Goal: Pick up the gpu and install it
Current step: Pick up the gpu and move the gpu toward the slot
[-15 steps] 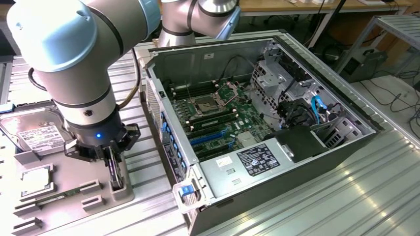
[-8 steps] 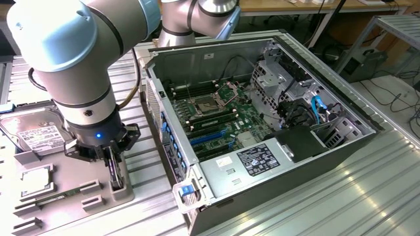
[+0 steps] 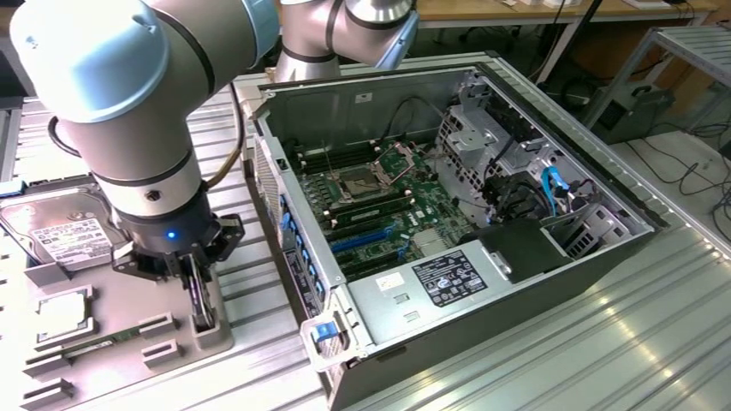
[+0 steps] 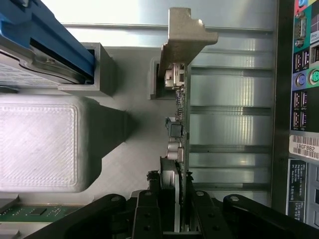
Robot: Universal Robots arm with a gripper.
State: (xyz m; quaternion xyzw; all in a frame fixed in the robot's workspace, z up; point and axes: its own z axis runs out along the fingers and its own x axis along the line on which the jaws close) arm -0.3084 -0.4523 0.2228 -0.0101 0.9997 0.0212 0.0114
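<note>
Gripping one upright gpu is one hand.

place: robotics lab | cues: open PC case, metal workbench, floor cables

High exterior view and close wrist view share the gpu.

The one marking that can be read is a white barcode sticker on the computer case's rear panel in the wrist view, and it seems to say "18GF882". A black label just beside it has white print too fine to read. In the exterior view, the hard drive's white label at middle left cannot be read. The same goes for the black label and the white sticker on the metal cover at lower centre.
</note>
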